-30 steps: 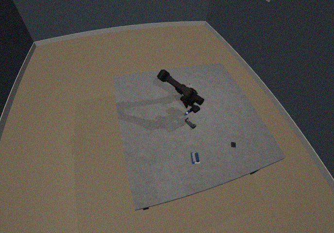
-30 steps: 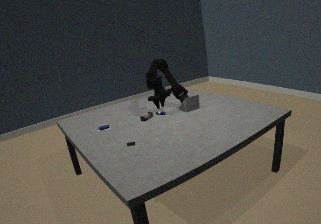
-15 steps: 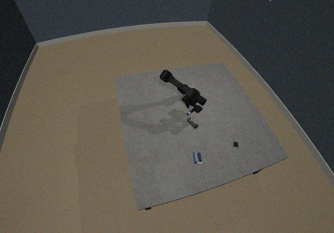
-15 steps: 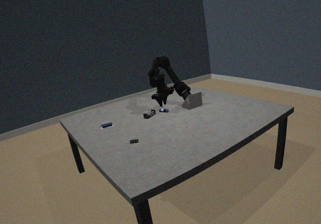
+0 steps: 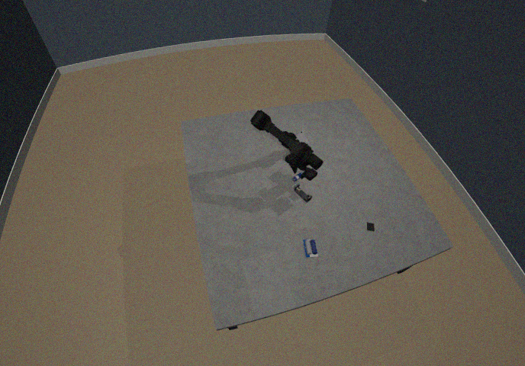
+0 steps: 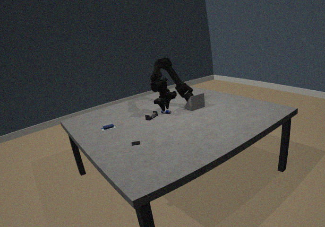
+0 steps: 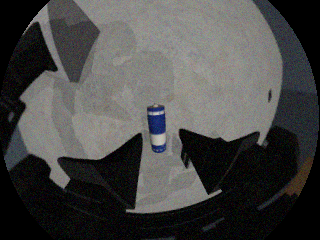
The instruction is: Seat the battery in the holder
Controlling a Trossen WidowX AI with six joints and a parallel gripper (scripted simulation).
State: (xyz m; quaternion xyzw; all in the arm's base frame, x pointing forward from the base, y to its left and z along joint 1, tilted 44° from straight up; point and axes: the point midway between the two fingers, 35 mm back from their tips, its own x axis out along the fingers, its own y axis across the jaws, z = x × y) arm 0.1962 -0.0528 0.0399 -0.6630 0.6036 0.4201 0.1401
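Wrist view shows the blue battery (image 7: pixel 156 128) lying on the bench (image 7: pixel 200 47), jaws half spread around it and pinching nothing. Picking up and seating in the holder (image 5: pixel 302 194) are not yet done.

Grey table (image 6: pixel 195 149) on dark legs (image 6: pixel 284 145) stands on a tan floor (image 6: pixel 34 192); dark blue walls (image 6: pixel 88 48) meet at the far corner, dimly lit.

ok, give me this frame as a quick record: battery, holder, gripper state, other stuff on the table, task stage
battery: lying on the table, blue and white, not in the holder
holder: apart from the battery, unfilled
gripper: above the battery, part open, holding nothing
fingers: either side of the battery's near end, no contact visible
other items: blue and white object; small dark piece
stage: pre-grasp
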